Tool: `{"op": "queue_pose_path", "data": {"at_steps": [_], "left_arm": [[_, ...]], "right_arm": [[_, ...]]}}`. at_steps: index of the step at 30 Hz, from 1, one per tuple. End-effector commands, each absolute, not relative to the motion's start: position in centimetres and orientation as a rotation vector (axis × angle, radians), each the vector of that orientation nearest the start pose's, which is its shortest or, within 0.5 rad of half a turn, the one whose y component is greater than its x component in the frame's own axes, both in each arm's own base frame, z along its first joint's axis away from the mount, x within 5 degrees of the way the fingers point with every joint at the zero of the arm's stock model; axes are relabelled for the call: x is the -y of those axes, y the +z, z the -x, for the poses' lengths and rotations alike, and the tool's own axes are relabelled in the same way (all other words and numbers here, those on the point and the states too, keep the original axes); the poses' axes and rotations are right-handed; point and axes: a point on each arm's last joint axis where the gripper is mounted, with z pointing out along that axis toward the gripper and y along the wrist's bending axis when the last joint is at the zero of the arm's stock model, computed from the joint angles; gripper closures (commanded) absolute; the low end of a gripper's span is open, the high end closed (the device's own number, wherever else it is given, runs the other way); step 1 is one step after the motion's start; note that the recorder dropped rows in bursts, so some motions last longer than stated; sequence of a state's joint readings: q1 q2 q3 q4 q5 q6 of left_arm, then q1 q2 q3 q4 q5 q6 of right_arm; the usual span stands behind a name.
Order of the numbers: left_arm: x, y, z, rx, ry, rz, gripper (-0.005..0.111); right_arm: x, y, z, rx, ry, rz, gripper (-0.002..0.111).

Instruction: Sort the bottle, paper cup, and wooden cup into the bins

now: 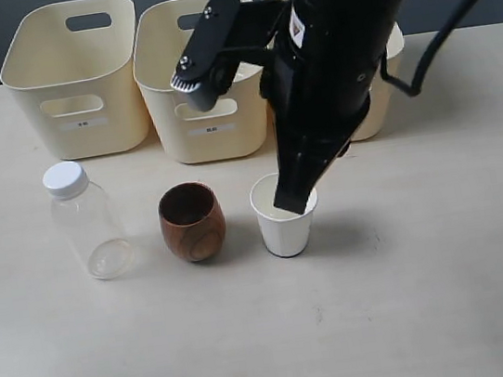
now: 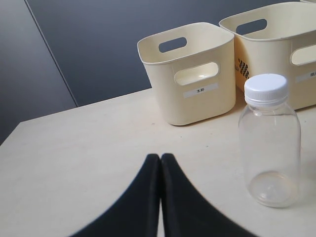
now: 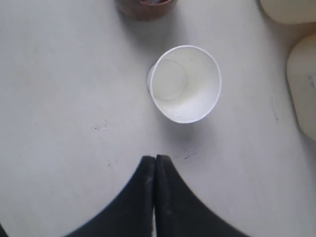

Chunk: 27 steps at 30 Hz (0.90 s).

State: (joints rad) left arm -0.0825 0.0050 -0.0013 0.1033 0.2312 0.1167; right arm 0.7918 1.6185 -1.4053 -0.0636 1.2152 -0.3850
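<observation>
The right gripper [image 3: 155,160] hovers with its fingers pressed together, holding nothing, the paper cup [image 3: 185,83] standing just ahead on the bench [image 3: 59,98], and a closed descent could tip it.

A small white label [image 2: 199,90] on the front of the nearest of the bins [image 2: 190,74] in the left wrist view carries two dark Chinese characters reading 木杯, while the labels on the other bins are too small or cropped to read.
</observation>
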Motion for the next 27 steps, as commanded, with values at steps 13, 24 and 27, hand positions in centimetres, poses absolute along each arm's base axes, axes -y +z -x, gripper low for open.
{"op": "queue_pose_path", "data": {"at_steps": [13, 24, 27], "left_arm": [[0.23, 19.29, -5.56, -1.692, 0.124, -0.236, 0.107], [0.23, 19.29, -5.56, -1.692, 0.124, -0.236, 0.107], [0.23, 19.29, -5.56, -1.692, 0.124, -0.236, 0.107]], "right_arm": [[-23.82, 29.66, -24.23, -2.345, 0.004, 1.606, 0.109], [-23.84, 29.68, -24.26, -2.341, 0.005, 1.603, 0.109], [-23.84, 29.68, -24.26, -2.341, 0.005, 1.603, 0.109]]}}
